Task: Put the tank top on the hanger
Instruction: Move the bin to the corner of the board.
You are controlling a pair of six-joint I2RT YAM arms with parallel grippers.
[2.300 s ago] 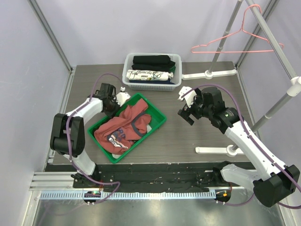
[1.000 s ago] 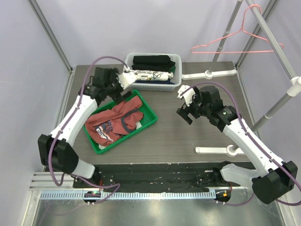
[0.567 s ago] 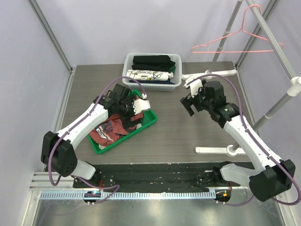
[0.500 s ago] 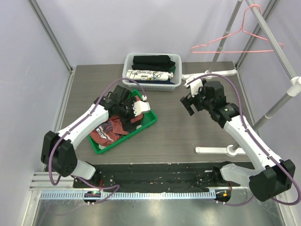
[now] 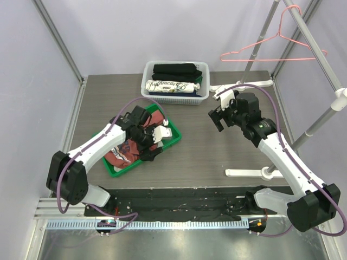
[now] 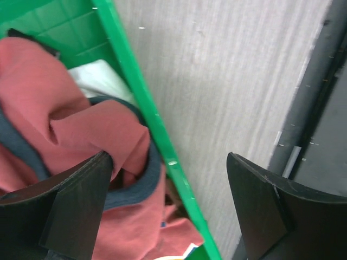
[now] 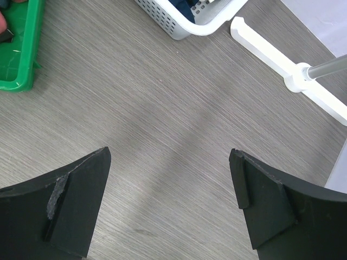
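Note:
The rust-red tank top with navy trim lies crumpled in a green tray. My left gripper is low over the tray's right side. In the left wrist view it stands open across the tray rim. One finger rests against the tank top and the other hangs over bare table. The pink wire hanger hangs on the rail at the back right. My right gripper hovers open over the table, nothing between its fingers.
A white basket of folded black and white clothes stands behind the tray; its corner shows in the right wrist view. The rack's white feet and poles stand at the right. A black strip edges the table's near side.
My left arm has swung from the tray's far end across the tank top down to its right rim, and its jaws have opened wide. The right gripper has moved slightly toward the back.

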